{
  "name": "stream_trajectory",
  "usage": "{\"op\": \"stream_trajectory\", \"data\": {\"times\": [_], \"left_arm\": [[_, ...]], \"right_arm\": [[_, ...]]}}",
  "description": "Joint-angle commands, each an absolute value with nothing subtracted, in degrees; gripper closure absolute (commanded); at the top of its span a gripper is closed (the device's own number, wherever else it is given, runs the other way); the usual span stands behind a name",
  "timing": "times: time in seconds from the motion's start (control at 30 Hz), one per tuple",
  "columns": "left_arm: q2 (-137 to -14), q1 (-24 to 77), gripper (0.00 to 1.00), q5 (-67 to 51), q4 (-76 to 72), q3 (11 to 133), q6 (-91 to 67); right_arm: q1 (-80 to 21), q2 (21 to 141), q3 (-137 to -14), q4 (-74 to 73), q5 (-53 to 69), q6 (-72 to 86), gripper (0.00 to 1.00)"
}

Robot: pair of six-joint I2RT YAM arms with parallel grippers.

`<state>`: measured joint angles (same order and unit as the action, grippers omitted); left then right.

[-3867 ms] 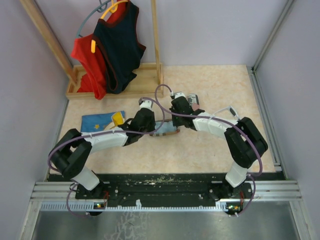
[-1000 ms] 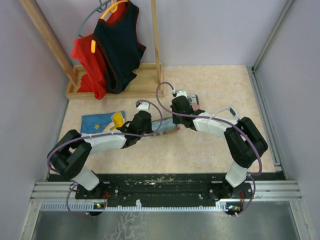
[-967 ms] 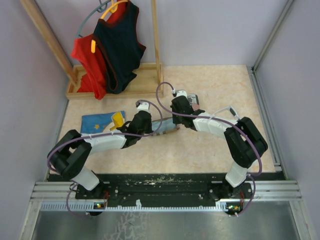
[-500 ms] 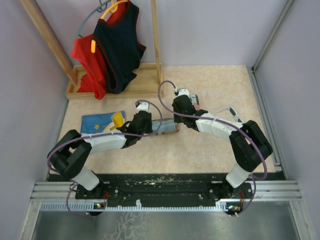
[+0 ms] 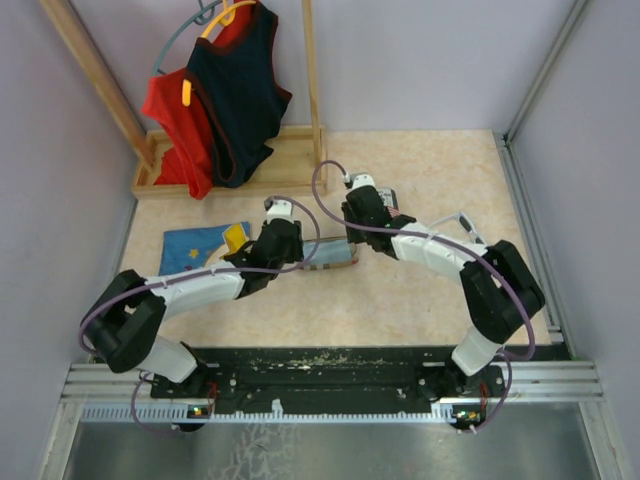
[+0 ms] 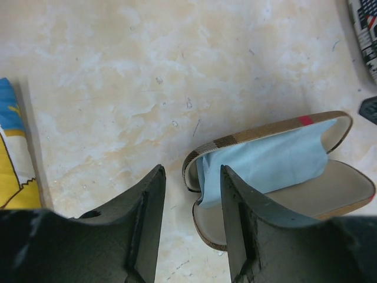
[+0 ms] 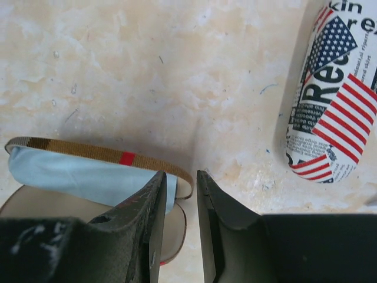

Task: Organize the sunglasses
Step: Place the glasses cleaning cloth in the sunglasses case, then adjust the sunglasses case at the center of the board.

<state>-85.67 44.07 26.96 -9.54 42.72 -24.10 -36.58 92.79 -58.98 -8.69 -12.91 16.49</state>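
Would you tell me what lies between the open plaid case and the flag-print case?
Only bare tabletop: the right wrist view shows the plaid case and the flag-print case lying apart with nothing between them.

A plaid case (image 6: 337,186) lies open on the beige marbled table (image 5: 420,290). 1 light-blue cloth (image 6: 265,162) lies inside it, against the raised lid. A flag-print case (image 7: 330,100) - closed, with newspaper lettering - lies near it but not touching. Further left lies a flat blue fabric piece (image 5: 200,245) with yellow parts. At the far edge stands a wooden rack (image 5: 270,165). 2 garments hang there - 1 red top (image 5: 175,125) and 1 dark navy top (image 5: 240,90), overlapping each other.
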Motion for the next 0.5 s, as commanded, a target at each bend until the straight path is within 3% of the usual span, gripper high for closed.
{"op": "stream_trajectory", "data": {"times": [0.0,0.47], "left_arm": [[-80.97,43.68,0.51,28.71,-7.81,43.68,-23.45],[-73.14,43.59,0.49,32.16,-1.76,39.91,-27.07]], "right_arm": [[-36.12,96.76,-65.81,-8.64,-10.65,13.40,0.72],[-35.86,106.57,-75.69,-16.22,-11.07,9.72,0.74]]}}
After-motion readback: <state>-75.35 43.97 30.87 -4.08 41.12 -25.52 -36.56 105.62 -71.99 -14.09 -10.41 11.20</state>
